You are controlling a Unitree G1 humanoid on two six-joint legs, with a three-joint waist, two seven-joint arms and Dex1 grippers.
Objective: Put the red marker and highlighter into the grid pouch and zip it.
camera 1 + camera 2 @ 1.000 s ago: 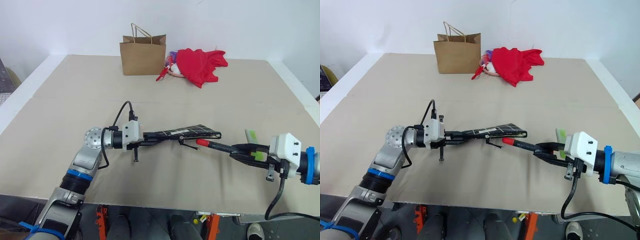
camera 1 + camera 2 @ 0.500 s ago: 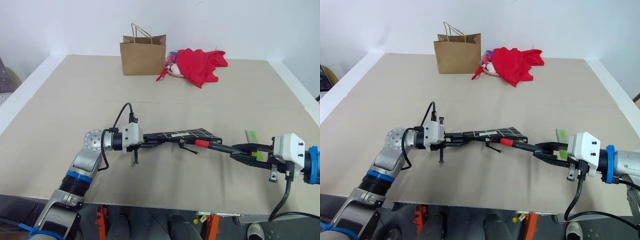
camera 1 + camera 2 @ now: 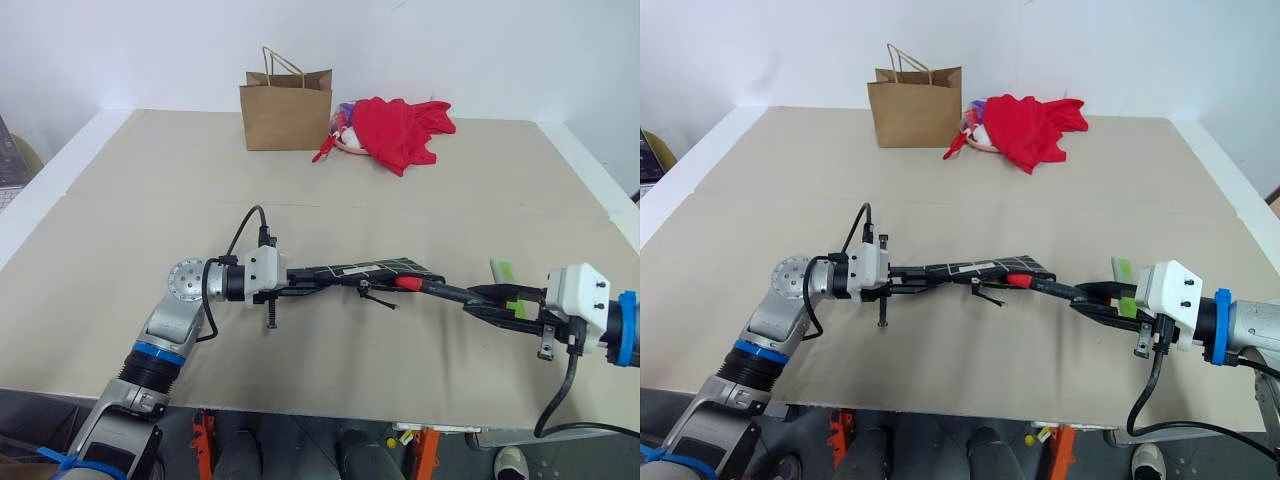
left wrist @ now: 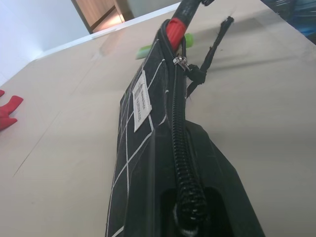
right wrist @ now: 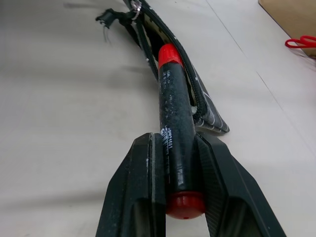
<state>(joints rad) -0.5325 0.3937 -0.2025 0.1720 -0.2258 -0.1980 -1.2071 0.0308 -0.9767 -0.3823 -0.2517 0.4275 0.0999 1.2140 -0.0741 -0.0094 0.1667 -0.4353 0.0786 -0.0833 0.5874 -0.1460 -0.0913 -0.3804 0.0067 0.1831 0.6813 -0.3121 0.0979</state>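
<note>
While the left fingers [image 3: 300, 283] clamp the grid pouch [image 3: 385, 270], the right fingers [image 3: 490, 300] pinch the red marker [image 3: 430, 289], its tip at the open mouth. Next, I judge, it must slide in straight; the highlighter [image 3: 503, 271] waits on the surface [image 3: 150, 180].

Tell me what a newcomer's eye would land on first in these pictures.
Mid-table, the two arms meet: the left hand holds the grid pouch level above the table, while the right hand pushes the red marker tip-first into the pouch's open end. At the far edge, a bright red cloth lies heaped beside an upright brown paper bag. The light green highlighter lies on the table by the right hand.
</note>
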